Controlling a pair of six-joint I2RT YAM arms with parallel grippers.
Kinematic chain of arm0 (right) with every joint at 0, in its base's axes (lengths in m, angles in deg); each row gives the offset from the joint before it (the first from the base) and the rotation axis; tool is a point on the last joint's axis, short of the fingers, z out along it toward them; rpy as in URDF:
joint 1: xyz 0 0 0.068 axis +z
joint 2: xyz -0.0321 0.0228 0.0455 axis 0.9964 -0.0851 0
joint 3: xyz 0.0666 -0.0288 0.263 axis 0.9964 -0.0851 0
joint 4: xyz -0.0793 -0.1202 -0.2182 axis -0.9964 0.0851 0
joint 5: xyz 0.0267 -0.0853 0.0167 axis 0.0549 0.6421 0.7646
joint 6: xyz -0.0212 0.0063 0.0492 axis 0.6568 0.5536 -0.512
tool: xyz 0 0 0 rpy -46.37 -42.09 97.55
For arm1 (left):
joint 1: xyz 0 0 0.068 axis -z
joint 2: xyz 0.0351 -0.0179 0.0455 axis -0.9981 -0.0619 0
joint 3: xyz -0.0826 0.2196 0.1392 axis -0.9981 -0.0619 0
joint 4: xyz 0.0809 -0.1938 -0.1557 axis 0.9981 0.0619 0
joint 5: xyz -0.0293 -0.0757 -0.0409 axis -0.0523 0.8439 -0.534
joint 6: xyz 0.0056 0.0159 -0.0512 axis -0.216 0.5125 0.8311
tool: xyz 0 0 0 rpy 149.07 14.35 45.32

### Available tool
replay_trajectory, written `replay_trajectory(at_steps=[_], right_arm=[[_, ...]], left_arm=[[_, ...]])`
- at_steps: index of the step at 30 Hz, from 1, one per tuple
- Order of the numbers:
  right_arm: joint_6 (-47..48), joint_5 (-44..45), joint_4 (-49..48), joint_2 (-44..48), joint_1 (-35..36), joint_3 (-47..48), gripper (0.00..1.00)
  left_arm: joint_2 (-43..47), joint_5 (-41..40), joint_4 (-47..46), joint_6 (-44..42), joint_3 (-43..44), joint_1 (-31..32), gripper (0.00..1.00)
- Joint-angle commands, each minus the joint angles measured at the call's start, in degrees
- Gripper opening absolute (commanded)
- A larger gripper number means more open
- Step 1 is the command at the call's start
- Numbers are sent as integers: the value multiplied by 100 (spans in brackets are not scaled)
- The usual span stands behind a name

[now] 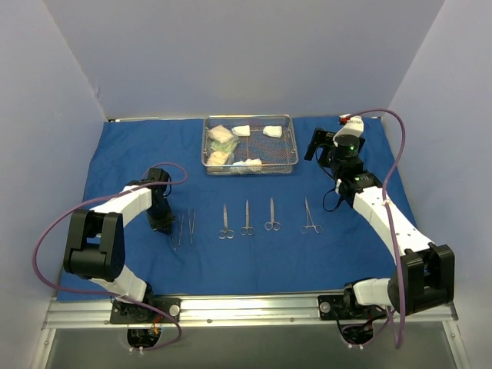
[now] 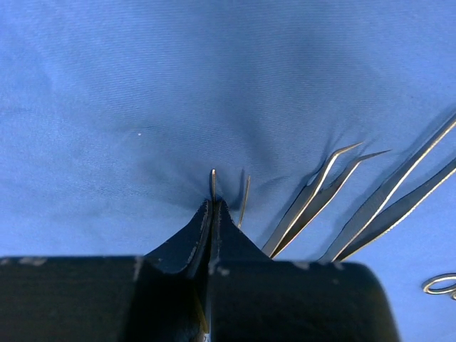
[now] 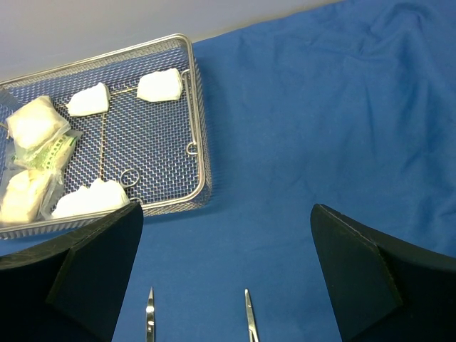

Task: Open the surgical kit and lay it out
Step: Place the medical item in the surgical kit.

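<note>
The blue cloth wrap (image 1: 254, 265) lies opened flat, and the kit is set out on it. At its far edge stands the steel wire-mesh tray (image 1: 250, 117), which holds white gauze pads (image 1: 272, 131) and small clear packets (image 1: 221, 146). Nearer, in a row well apart from the tray, lie two tweezers (image 1: 187, 227), three small scissors (image 1: 247, 221) and, at the right end, forceps (image 1: 310, 219).

Just left of the tweezers, the left end effector (image 1: 164, 224) is down on the cloth. In its wrist view its fingers (image 2: 192, 239) are pressed together on a slim steel instrument (image 2: 213, 182). One thin tip stands up between them and a second shows just beside them. The cloth puckers around the fingertips.

The right end effector (image 1: 315, 144) hangs near the tray's right end, its fingers (image 3: 356, 271) spread wide apart with nothing between them. Below it are bare cloth and the tips of two instruments.
</note>
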Motion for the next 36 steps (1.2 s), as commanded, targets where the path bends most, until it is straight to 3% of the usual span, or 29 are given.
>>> replay_trajectory(at_steps=[1, 9, 14, 18, 22, 32, 36], right_arm=[[58, -32, 26, -12, -23, 259, 100], [85, -23, 26, -30, -31, 276, 100], [93, -14, 17, -56, -40, 268, 100], [93, 12, -1, -65, -40, 250, 100], [102, 47, 8, -65, -40, 242, 100], [129, 73, 8, -56, -67, 233, 100], [120, 74, 17, -74, -67, 233, 100]], left_arm=[[-164, -260, -598, -289, 328, 93, 2], [-629, -797, 281, -114, 804, 681, 2], [-542, -788, 677, 97, 866, 735, 3], [-480, -876, 985, 185, 980, 735, 20], [-585, -1025, 1231, 264, 1103, 735, 21], [-752, -815, 950, 185, 963, 735, 21], [-814, -841, 985, 255, 927, 735, 27]])
